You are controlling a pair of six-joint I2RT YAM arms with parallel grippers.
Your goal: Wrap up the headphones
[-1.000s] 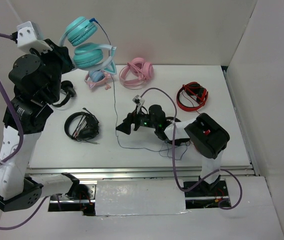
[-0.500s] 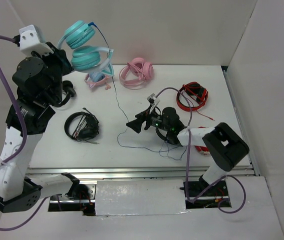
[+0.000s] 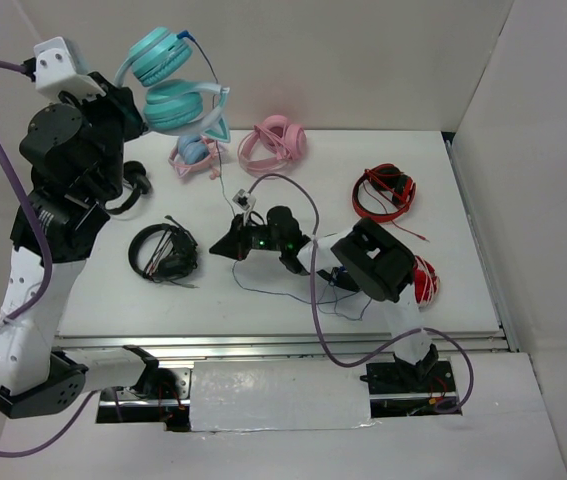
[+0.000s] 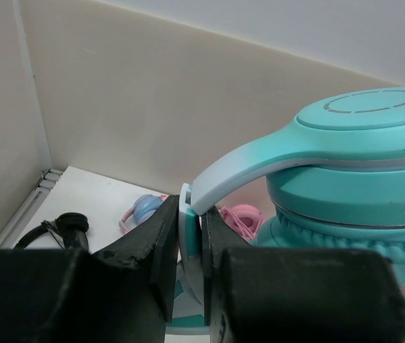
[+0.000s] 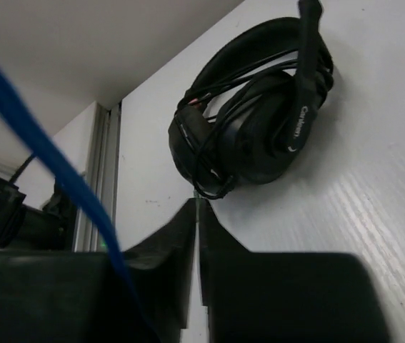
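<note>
The teal headphones [image 3: 168, 105] hang high above the table's back left, my left gripper [image 3: 131, 100] shut on their pale headband [image 4: 241, 164]. In the left wrist view the band sits pinched between the jaws of the left gripper [image 4: 190, 207], with a cup [image 4: 359, 164] to the right. The thin dark-blue cable [image 3: 231, 200] drops from the cups to the table. My right gripper [image 3: 221, 246] is shut low where the cable comes down. In its wrist view a thin strand shows at the closed tips of the right gripper [image 5: 198, 207], and the blurred cable [image 5: 45, 143] crosses on the left.
A black headset [image 3: 163, 252] lies just left of the right gripper. A pink-banded pair with blue cups [image 3: 195, 153] and an all-pink pair [image 3: 273, 143] sit at the back. Red headphones [image 3: 383, 192] lie at the right, and another black pair [image 3: 135, 185] under the left arm.
The right gripper swung left across the table to the hanging cable and went from open to shut. The left arm and the teal headphones barely shifted.
</note>
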